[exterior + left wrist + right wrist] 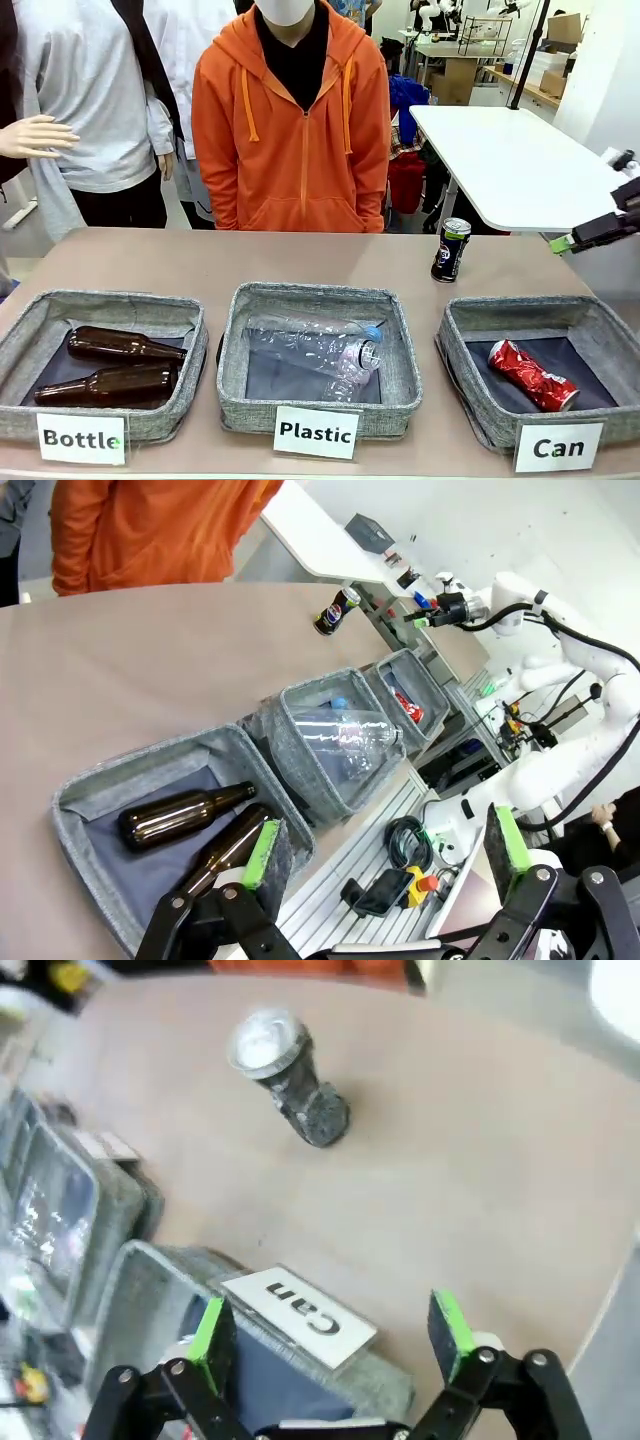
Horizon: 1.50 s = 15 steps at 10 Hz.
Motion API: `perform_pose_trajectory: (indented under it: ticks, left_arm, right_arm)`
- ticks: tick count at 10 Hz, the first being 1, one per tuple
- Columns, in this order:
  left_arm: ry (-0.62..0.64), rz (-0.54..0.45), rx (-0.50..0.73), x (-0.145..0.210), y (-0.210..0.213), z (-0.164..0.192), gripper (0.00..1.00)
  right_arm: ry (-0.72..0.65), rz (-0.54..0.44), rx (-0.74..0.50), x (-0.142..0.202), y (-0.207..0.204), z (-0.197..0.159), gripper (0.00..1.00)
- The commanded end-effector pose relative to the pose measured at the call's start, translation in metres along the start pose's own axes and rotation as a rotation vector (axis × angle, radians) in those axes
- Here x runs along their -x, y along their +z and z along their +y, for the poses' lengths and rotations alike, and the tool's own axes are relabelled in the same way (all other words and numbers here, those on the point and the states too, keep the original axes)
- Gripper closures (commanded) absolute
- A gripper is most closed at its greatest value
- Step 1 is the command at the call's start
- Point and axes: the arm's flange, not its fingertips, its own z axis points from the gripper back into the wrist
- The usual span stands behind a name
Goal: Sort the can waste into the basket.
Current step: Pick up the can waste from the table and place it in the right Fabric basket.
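Note:
A dark navy can (451, 250) with a silver top stands upright on the table behind the Can basket (462, 318). It also shows in the left wrist view (335, 611) and the right wrist view (288, 1077). A crushed red can (533, 375) lies inside the basket (392, 667), seen also from the left wrist (409, 707). My right gripper (563, 243) hovers open and empty, above and to the right of the dark can. Its green pads (212, 1330) frame the basket's labelled wall (385, 1388). My left gripper (385, 845) is open and empty near the Bottle bin.
A Bottle bin (30, 315) holds two brown bottles, and a Plastic bin (240, 300) holds a clear bottle. A person in an orange hoodie (290, 130) stands at the far side. Bare tabletop stretches behind the bins. A white table (510, 160) stands at the back right.

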Motion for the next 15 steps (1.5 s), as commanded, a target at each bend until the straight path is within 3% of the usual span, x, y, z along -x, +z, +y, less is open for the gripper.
perform_pose_trajectory:
  ticks: [1,2,3,4,6,10,15]
  left_arm:
    - [-0.006,-0.002,0.016,0.000,0.002,-0.001,0.00]
    - [-0.006,-0.002,0.016,0.000,0.002,-0.001,0.00]
    - [-0.006,-0.002,0.016,0.000,0.002,-0.001,0.00]
    - [-0.006,-0.002,0.016,0.000,0.002,-0.001,0.00]
    - [-0.006,-0.002,0.016,0.000,0.002,-0.001,0.00]
    - [-0.006,-0.002,0.016,0.000,0.002,-0.001,0.00]
    - [-0.006,-0.002,0.016,0.000,0.002,-0.001,0.00]
  right_arm:
    - [0.411,0.032,-0.063,-0.015,-0.034,-0.027,0.00]
    - [0.626,0.088,-0.056,-0.018,-0.050,-0.033,0.00]
    - [0.715,0.075,-0.092,-0.022,-0.063,-0.037,0.00]
    - [0.791,0.034,-0.181,-0.027,-0.073,-0.039,0.00]
    - [0.838,0.007,-0.247,-0.036,-0.098,-0.050,0.00]
    - [0.780,-0.144,-0.320,-0.062,-0.146,-0.061,0.00]
    - [0.711,-0.216,-0.414,-0.076,-0.181,-0.070,0.00]
